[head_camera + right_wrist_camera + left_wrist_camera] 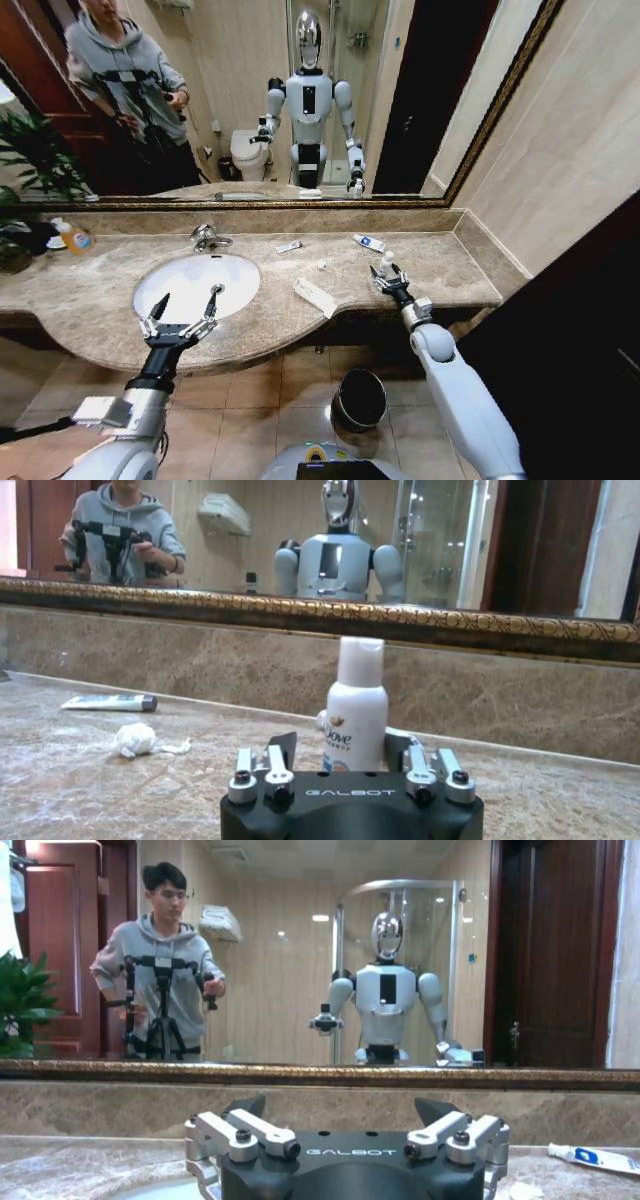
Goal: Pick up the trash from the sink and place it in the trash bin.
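Right gripper (340, 769) at a small white bottle (355, 705) on the counter.

Its jaws stand apart, the bottle upright between them. The right wrist view shows a crumpled white wad (135, 739) and a tube (108, 702) nearby. The left gripper (187, 304) hovers with spread jaws over the sink (150, 290); the trash bin (360, 399) sits on the floor.

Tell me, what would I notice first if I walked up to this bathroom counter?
Probably the right gripper, open around a small white bottle standing on the marble counter to the right of the sink. Next, the left gripper, hanging wide open over the front of the sink. Down on the floor under the counter sits a small round bin.
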